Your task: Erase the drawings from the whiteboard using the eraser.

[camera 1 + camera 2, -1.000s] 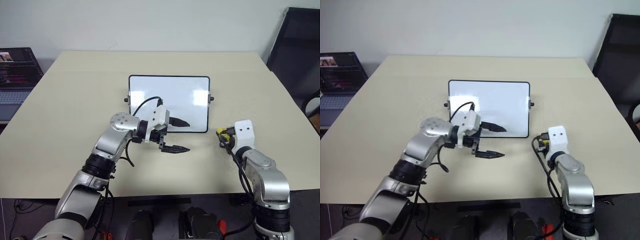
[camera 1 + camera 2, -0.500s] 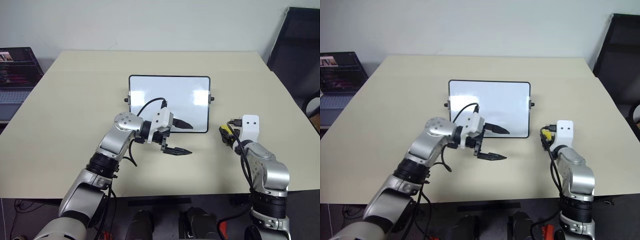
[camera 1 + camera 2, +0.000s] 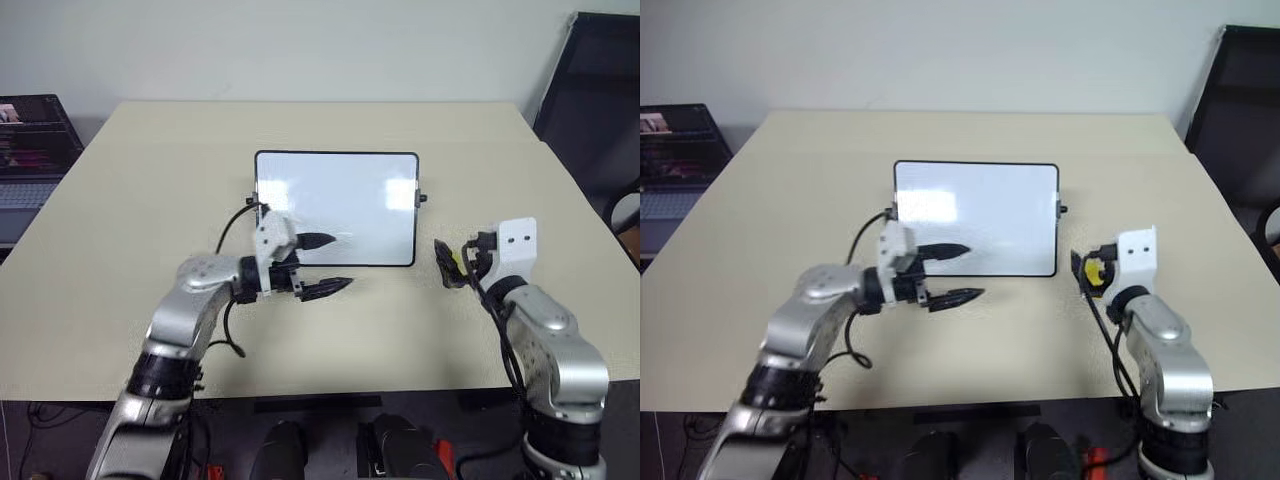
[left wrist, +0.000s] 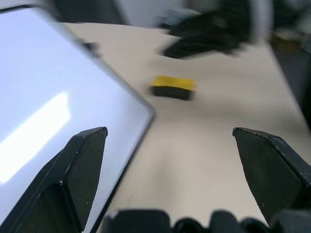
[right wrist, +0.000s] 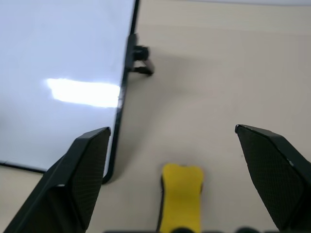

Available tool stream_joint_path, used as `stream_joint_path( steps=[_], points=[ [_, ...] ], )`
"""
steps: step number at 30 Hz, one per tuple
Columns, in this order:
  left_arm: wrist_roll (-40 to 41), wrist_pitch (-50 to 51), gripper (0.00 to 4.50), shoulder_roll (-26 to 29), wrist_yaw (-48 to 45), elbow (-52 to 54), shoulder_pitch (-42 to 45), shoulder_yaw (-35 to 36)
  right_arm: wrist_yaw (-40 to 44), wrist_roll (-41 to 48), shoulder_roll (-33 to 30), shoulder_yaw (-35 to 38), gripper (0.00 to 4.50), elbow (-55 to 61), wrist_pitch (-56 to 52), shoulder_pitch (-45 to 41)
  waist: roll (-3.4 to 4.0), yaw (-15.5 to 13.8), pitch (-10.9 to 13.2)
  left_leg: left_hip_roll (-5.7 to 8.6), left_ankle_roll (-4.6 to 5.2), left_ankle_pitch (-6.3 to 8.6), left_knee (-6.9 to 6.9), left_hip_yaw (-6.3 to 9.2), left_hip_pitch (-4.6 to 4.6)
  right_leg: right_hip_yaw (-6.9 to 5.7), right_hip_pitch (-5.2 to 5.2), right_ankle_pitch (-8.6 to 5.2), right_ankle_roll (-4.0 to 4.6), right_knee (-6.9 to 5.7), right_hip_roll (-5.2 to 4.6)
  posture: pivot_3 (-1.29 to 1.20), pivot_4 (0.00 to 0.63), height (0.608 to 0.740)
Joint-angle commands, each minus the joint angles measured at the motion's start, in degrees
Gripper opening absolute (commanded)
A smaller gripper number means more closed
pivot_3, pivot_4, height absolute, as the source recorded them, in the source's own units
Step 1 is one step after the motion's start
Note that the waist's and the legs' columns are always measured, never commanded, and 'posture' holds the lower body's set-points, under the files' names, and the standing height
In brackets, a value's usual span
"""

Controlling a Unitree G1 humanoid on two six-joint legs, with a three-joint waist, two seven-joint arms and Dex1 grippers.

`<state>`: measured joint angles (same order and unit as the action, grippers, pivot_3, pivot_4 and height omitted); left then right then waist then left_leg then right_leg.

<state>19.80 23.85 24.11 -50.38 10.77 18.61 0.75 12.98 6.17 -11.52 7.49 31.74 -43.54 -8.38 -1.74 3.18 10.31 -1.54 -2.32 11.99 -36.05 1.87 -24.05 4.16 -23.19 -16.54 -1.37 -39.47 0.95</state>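
Note:
The whiteboard [image 3: 340,190] stands in the middle of the table, its face plain white with a glare patch; the drawings are out of view. The yellow eraser [image 5: 181,194] lies on the table just right of the board's near right corner, seen too as a yellow block with a dark underside [image 4: 173,87]. My right gripper [image 5: 171,128] hovers open just above the eraser, fingers wide on either side and touching nothing. My left gripper [image 3: 342,260] is open and empty at the board's near edge, one finger over the board and the other over the table.
The beige table [image 3: 150,200] has free room on all sides of the board. A laptop [image 3: 30,150] sits on a lower surface at the far left. A black chair [image 3: 600,100] stands beyond the table's right edge.
My right gripper has opened, let go of the eraser onto the table and lifted a little. The left gripper has swung left along the board's near edge and turned.

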Motion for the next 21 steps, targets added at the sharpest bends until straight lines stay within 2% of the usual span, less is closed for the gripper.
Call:
stream_joint_path(
  steps=[1,5,8,10,12,21],
  points=[
    [-0.85,1.51,4.5,-3.25,12.46,8.31,-4.55,4.68,-2.07,-2.7,0.99,-1.71,4.49,0.65,13.26,3.08,0.0,-0.11,0.0,0.02,0.0,0.0,-0.01,0.0,0.0,0.02,0.0,0.0,-0.01,0.01,-0.03,0.0,0.15,0.74],
    [-7.16,-2.64,4.5,-8.92,26.74,11.83,-9.68,7.53,-3.83,-3.49,3.22,-2.43,4.49,-2.61,25.16,7.62,-0.11,-0.48,-0.07,0.02,-0.02,-0.02,-0.11,-0.04,0.08,0.01,0.13,0.05,-0.08,0.06,-0.03,0.0,0.15,0.74],
    [-12.99,-8.58,4.5,-10.44,33.23,12.24,-14.32,8.26,-2.62,-3.77,3.04,-3.14,4.49,-4.16,33.84,11.55,-0.09,-0.55,-0.1,-0.01,-0.02,-0.02,-0.07,-0.05,0.34,0.03,0.4,0.04,-0.07,0.15,-0.02,0.0,0.15,0.74],
    [-15.33,-9.68,4.5,-12.12,37.56,12.72,-15.48,8.05,-0.79,1.17,3.32,-0.47,4.49,-4.55,33.41,12.99,-0.09,-0.77,-0.1,-0.02,-0.02,-0.02,-0.07,-0.04,0.4,0.0,0.52,0.04,-0.07,0.24,-0.01,0.0,0.15,0.74],
    [-16.45,-11.21,4.5,-12.7,40.23,13.04,-17.9,9.83,0.42,3.46,4.13,-1.16,4.49,-3.51,34.02,16.04,-0.11,-1.01,-0.11,-0.01,-0.01,-0.02,-0.09,-0.01,0.43,-0.02,0.65,0.07,-0.11,0.39,-0.01,0.0,0.15,0.74],
    [-17.01,-11.39,4.5,-12.33,42.64,13.06,-23.87,11.4,1.07,3.6,1.69,-3.12,4.49,0.62,30.02,20.14,-0.11,-1.17,-0.12,-0.05,-0.01,-0.01,0.01,-0.01,0.71,-0.01,0.91,0.02,-0.05,0.49,-0.02,0.0,0.15,0.74]
  ],
)
